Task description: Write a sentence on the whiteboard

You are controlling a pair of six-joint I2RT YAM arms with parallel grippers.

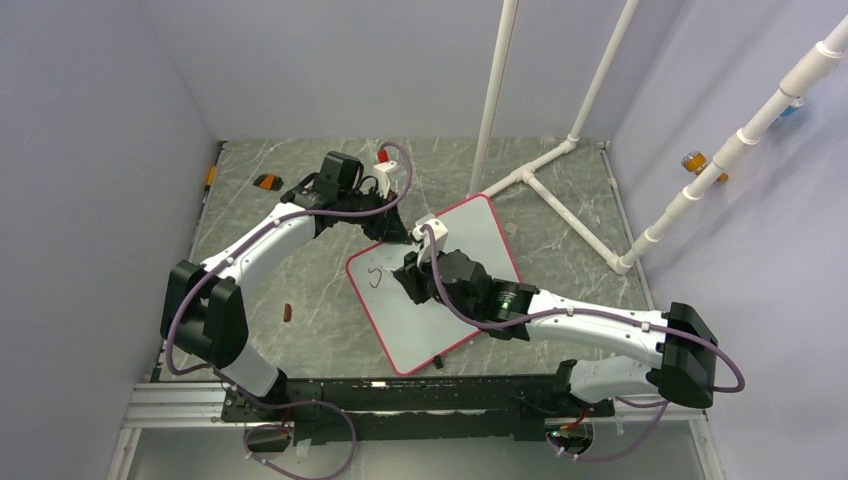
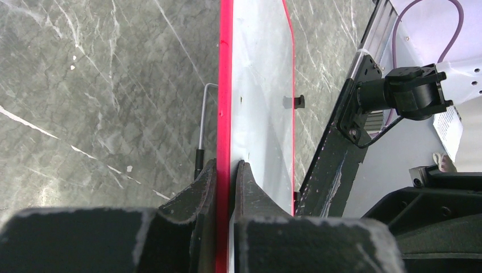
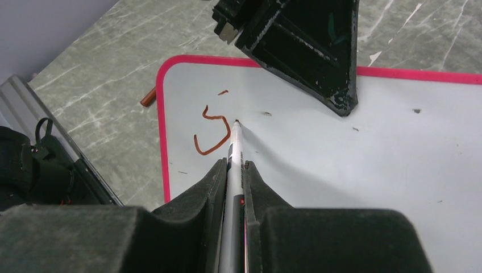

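The whiteboard (image 1: 450, 300) lies tilted on the grey marbled table, white with a red-pink rim. My left gripper (image 2: 226, 165) is shut on that rim (image 2: 225, 85) at the board's far left edge (image 1: 400, 235). My right gripper (image 3: 234, 165) is shut on a white marker (image 3: 235, 145), and the marker's tip touches the board just right of the writing. Of the sentence, only a reddish-brown "S" (image 3: 213, 132) and a short dash above it show, near the board's left corner (image 1: 375, 275). The left gripper's fingers (image 3: 318, 51) stand over the board's far edge.
A brown marker cap (image 1: 289, 313) lies on the table left of the board. A white pipe frame (image 1: 560, 190) stands at the back right. A small orange-and-black object (image 1: 267, 181) sits at the back left. A black clip (image 2: 295, 101) is on the board's edge.
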